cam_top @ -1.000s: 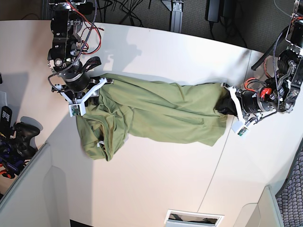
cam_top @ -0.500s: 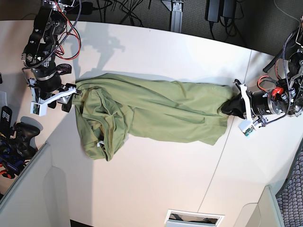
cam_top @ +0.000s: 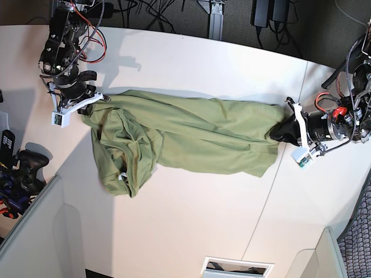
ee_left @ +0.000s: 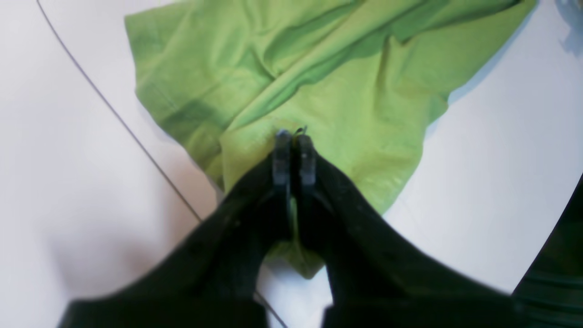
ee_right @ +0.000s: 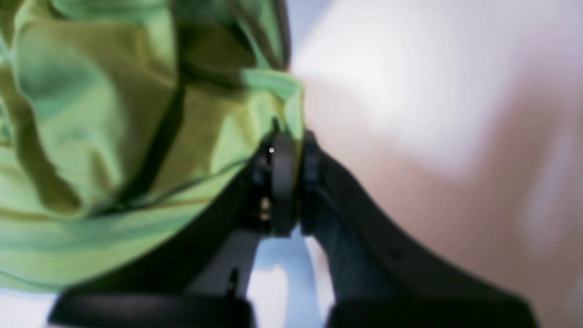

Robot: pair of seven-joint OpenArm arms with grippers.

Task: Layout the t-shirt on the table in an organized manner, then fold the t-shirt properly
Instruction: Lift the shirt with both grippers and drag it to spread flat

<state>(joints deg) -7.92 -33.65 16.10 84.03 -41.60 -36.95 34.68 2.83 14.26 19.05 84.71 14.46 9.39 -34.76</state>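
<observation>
Right claw (cam_top: pixel 87 107) now clamps the t-shirt (cam_top: pixel 185 136); earlier open. Left claw (ee_left: pixel 294 136) still grips it.

Your two arms are black metal, jointed, with red and black cables looping along them. Each wrist carries a white bracket with a small camera board. The left gripper (ee_left: pixel 294 141) and right gripper (ee_right: pixel 291 150) have curved matte black fingers.
</observation>
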